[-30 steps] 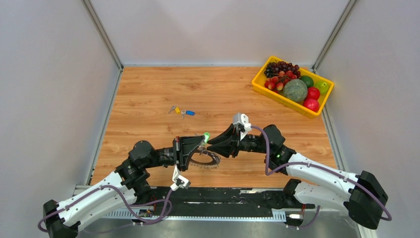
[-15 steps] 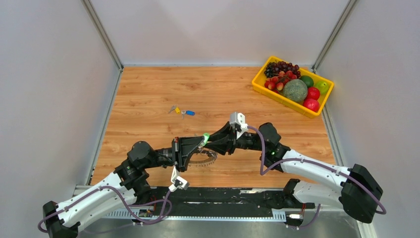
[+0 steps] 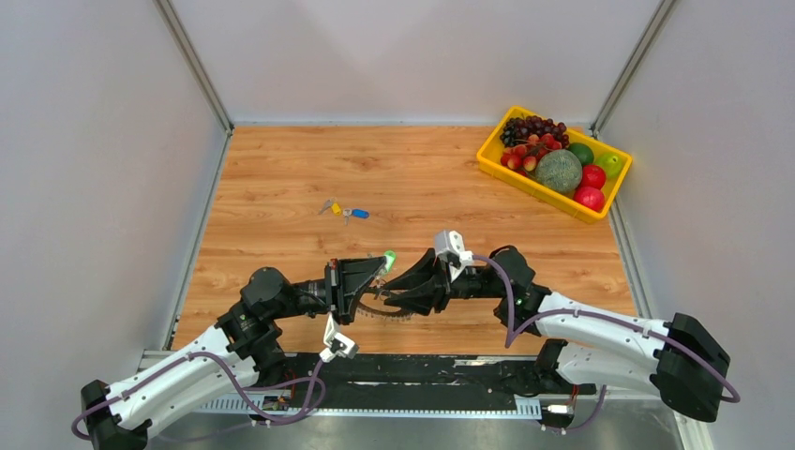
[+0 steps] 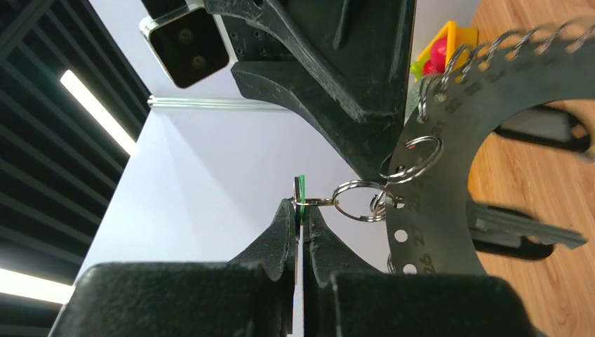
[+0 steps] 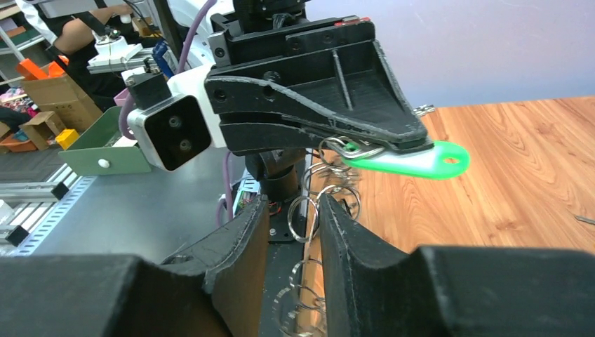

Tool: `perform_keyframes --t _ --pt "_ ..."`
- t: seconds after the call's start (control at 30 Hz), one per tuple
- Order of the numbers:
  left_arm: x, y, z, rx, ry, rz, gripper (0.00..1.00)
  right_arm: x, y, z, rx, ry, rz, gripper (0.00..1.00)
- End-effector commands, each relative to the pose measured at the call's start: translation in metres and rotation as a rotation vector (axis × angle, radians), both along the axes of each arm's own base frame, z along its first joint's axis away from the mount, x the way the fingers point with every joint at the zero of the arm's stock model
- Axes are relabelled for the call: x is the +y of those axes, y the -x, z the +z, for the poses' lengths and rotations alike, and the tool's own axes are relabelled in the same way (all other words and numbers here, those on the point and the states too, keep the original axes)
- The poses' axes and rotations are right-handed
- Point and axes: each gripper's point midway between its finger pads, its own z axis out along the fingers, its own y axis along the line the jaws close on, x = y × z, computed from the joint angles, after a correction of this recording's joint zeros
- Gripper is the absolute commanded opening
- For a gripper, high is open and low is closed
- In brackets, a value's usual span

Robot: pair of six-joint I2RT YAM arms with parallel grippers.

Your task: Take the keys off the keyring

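Your right tool (image 5: pixel 293 203) has dropped left onto the keyring (image 4: pixel 449 161), jaws parted around its small rings (image 5: pixel 303 210). Left tool (image 4: pixel 302 210) pinches the green key tag (image 5: pixel 414 160), keyring hanging between them; another removal looks near.

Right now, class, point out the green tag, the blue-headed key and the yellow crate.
green tag (image 5: pixel 410 163), right wrist view, middle of its plastic body.
blue-headed key (image 3: pixel 360 214), top external view, its blue head.
yellow crate (image 3: pixel 531 189), top external view, the wall facing the arms.
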Motion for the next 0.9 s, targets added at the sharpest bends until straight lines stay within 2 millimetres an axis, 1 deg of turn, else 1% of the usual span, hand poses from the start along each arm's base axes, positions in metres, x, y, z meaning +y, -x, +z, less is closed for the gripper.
perform_keyframes --t 0.0,0.13,0.2,0.27,0.43,0.57,0.7,0.8,0.87 --pt "0.004 0.005 0.031 -0.05 0.08 -0.01 0.0 -0.002 0.014 0.014 0.008 -0.025 0.047 0.35" --pt "0.004 0.004 0.03 -0.047 0.077 -0.01 0.0 -0.003 0.021 0.016 0.027 -0.008 0.083 0.35" --pt "0.004 0.005 0.03 -0.048 0.077 -0.013 0.0 -0.004 0.018 0.017 0.019 -0.009 0.057 0.35" --pt "0.004 0.006 0.03 -0.048 0.078 -0.017 0.0 -0.006 0.01 0.021 -0.001 -0.008 0.004 0.36" --pt "0.002 0.01 0.029 -0.049 0.073 -0.044 0.0 -0.009 -0.01 0.039 -0.06 -0.019 -0.111 0.34" --pt "0.002 0.012 0.03 -0.049 0.072 -0.054 0.0 -0.009 -0.022 0.047 -0.095 -0.025 -0.151 0.33" --pt "0.002 0.013 0.031 -0.05 0.074 -0.059 0.0 -0.006 -0.036 0.044 -0.13 -0.031 -0.186 0.32" --pt "0.003 0.014 0.032 -0.052 0.078 -0.058 0.0 -0.008 -0.049 0.044 -0.155 -0.047 -0.245 0.3" --pt "0.004 0.014 0.033 -0.053 0.081 -0.058 0.0 -0.011 -0.057 0.04 -0.17 -0.048 -0.281 0.29"
